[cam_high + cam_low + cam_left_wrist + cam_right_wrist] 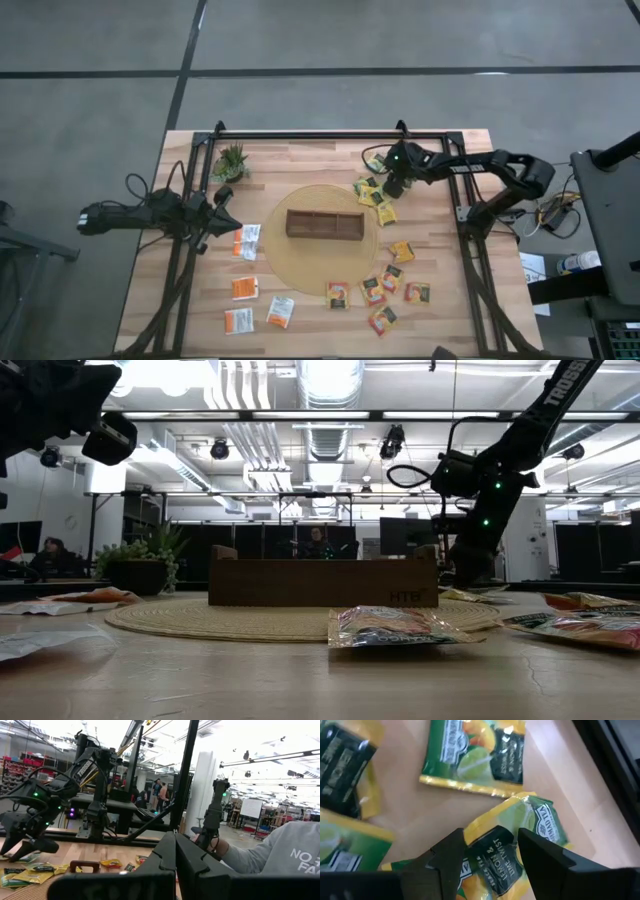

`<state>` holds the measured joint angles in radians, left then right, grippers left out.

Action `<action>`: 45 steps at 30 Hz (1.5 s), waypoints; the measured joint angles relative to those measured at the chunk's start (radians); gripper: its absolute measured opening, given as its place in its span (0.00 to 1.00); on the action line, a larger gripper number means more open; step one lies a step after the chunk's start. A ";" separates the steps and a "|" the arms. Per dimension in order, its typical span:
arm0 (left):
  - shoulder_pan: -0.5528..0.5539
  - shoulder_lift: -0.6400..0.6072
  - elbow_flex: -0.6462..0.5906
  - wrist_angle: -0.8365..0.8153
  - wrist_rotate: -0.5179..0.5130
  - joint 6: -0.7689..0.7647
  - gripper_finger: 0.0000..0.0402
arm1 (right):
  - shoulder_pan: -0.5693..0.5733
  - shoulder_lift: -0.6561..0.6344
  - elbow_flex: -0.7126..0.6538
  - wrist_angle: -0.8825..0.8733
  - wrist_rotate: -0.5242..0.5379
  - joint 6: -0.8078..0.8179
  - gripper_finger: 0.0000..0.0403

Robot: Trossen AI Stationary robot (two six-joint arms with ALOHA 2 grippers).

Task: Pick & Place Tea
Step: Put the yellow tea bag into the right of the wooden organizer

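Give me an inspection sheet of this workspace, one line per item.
Surface: light wooden table with a round woven mat at its middle.
Job's things: yellow-green sachets cluster at the mat's far right; orange-brown sachets lie near right; white-and-orange sachets lie near left. The tray looks empty.
Clutter: potted plant at the far left corner.
Grippers: right gripper open, fingers either side of a lemon sachet, not closed; left gripper shut, holding nothing, at the table's left edge.
Cables: loops along both arms.
Surroundings: a person's sleeve beyond the table.
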<state>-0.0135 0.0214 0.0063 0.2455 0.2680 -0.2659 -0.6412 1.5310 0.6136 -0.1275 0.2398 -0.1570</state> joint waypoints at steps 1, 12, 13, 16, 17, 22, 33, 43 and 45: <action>0.000 0.000 0.000 0.000 0.000 0.000 0.00 | -0.004 0.005 0.000 0.011 0.000 0.000 0.45; 0.000 0.000 0.000 0.000 0.000 0.000 0.00 | -0.014 0.032 0.002 0.033 -0.011 0.000 0.22; 0.000 0.000 0.000 0.000 0.000 0.000 0.00 | -0.013 0.031 0.002 0.032 -0.015 0.000 0.18; 0.000 0.000 0.000 0.000 0.000 0.000 0.00 | -0.015 0.029 0.003 0.026 -0.030 -0.003 0.06; 0.000 0.000 0.000 0.000 0.000 0.000 0.00 | -0.015 0.029 0.005 0.026 -0.033 -0.004 0.04; 0.000 0.000 0.000 0.000 0.000 0.000 0.00 | -0.014 0.028 0.032 -0.023 -0.036 0.000 0.02; 0.000 0.000 0.000 0.000 0.000 0.000 0.00 | 0.002 -0.011 0.084 -0.121 -0.039 0.064 0.02; 0.000 0.000 0.000 0.000 0.000 0.000 0.00 | 0.071 -0.207 0.084 -0.212 -0.039 0.114 0.02; 0.000 0.000 0.000 0.000 0.000 0.000 0.00 | 0.094 -0.254 0.084 -0.250 -0.040 0.134 0.02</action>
<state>-0.0134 0.0215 0.0061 0.2455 0.2680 -0.2661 -0.5471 1.2767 0.6975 -0.3776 0.1999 -0.0231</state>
